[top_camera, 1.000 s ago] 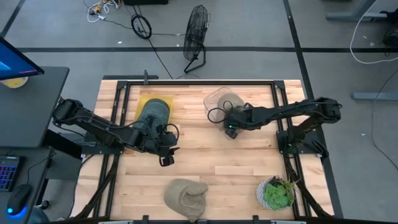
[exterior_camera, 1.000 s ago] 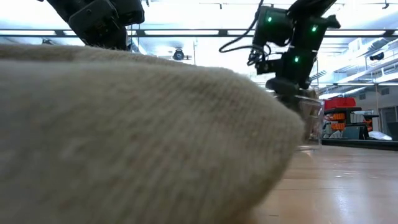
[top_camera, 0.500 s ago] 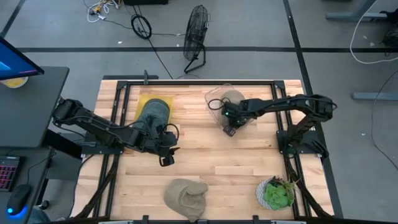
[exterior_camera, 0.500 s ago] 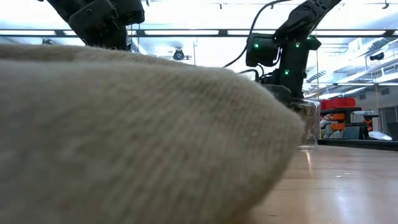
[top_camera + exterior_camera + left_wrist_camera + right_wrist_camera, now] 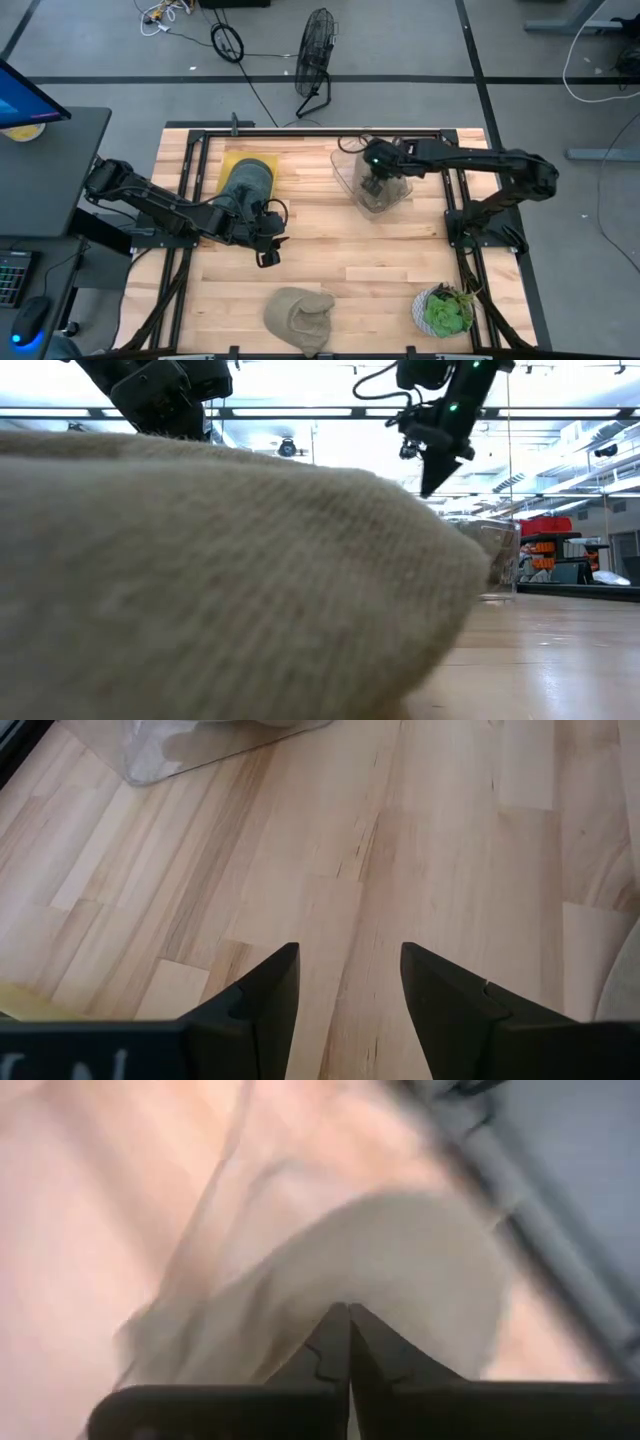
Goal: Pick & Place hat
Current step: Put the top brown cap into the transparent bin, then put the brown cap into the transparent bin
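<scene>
While the right jaws hang over the bin: the right gripper (image 5: 372, 188) is poised above the clear bin (image 5: 396, 204) at the far side of the tabletop (image 5: 400, 260). Its jaws are pressed together with nothing between them, as the right wrist view shows (image 5: 348, 1310).
Hat under them: a pale hat (image 5: 410, 1270) lies inside the clear bin, directly below the tips and apart from them.
Left jaws: the left gripper (image 5: 267, 256) waits low over bare wood (image 5: 348, 956). Its jaws are spread and empty, just beside the dark green hat (image 5: 248, 182) on the yellow mat (image 5: 230, 160).
Other hat: a beige hat (image 5: 298, 314) sits at the near edge, filling most of the low view (image 5: 200, 580).
Step in hand: likely the end of a placement into the bin, though a fresh reach into it cannot be ruled out.
Doing it well: lift straight up so the tips clear the bin's wall and neither drag the fabric nor tip the light container. If the aim is a grasp, spread the jaws before descending and take a fold near the crown.
Risk: the soft cloth may snag on a fingertip and ride up.
Bystander: the potted plant (image 5: 445, 310) stands well clear at the near right corner.
Writing: only partial white marks on the left gripper's body (image 5: 95, 1065), too cropped to read; no brand is visible on any hat.
</scene>
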